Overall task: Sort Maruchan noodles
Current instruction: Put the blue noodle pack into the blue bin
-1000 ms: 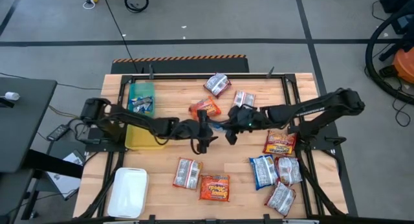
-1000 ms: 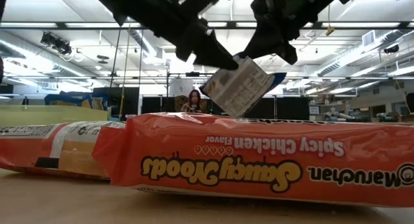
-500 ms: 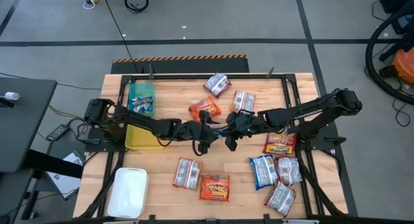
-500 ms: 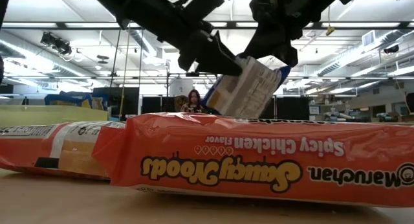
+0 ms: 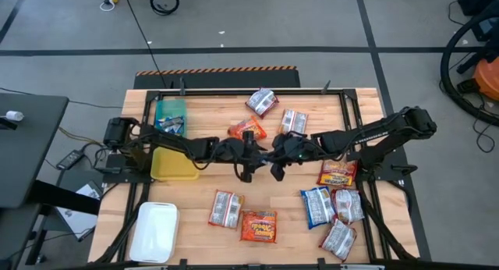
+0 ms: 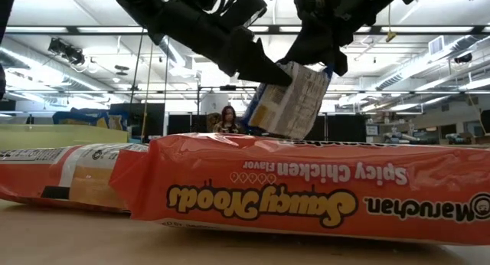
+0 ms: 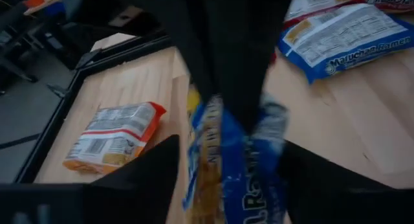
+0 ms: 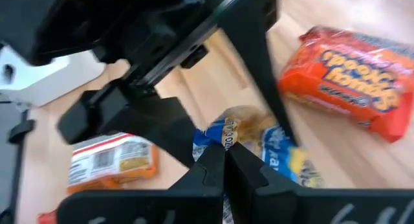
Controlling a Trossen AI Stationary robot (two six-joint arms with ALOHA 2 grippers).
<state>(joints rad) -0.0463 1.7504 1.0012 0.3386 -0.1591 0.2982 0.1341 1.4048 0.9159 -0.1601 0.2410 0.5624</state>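
A blue-and-white noodle packet (image 5: pixel 263 154) hangs in the air over the table's middle, between my two grippers; the low view shows the packet (image 6: pixel 287 103) nearly upright. My right gripper (image 8: pixel 224 160) comes from the table's right and is shut on it. My left gripper (image 7: pixel 229 179) comes from the left and is open, one finger on either side of the packet's (image 7: pixel 226 159) other end. Other packets lie flat on the table: an orange one (image 5: pixel 247 130), silver ones (image 5: pixel 262 102) (image 5: pixel 226 208), and a cluster at the right (image 5: pixel 337 200). My right gripper pinches the blue packet by its upper edge (image 8: pixel 228 130) between its two shut fingers, slanting down from the table's right. The packet is lifted clear and hangs below the fingers, almost upright (image 6: pixel 287 103). My left gripper's fingers (image 7: pixel 152 169) straddle the packet; I cannot tell whether they touch it.
A teal bin (image 5: pixel 170 118) holding packets and a yellow bin (image 5: pixel 173 163) stand at the left, a white bin (image 5: pixel 154 231) at the near left corner. An orange Saucy Noods packet (image 6: pixel 306 192) fills the low view's foreground. Bare wood lies below the grippers.
My right gripper has held the blue packet almost in place, beside my left gripper. The packet has turned from slanting to nearly upright. My left gripper has closed in until its open fingers stand around the packet's upper corner.
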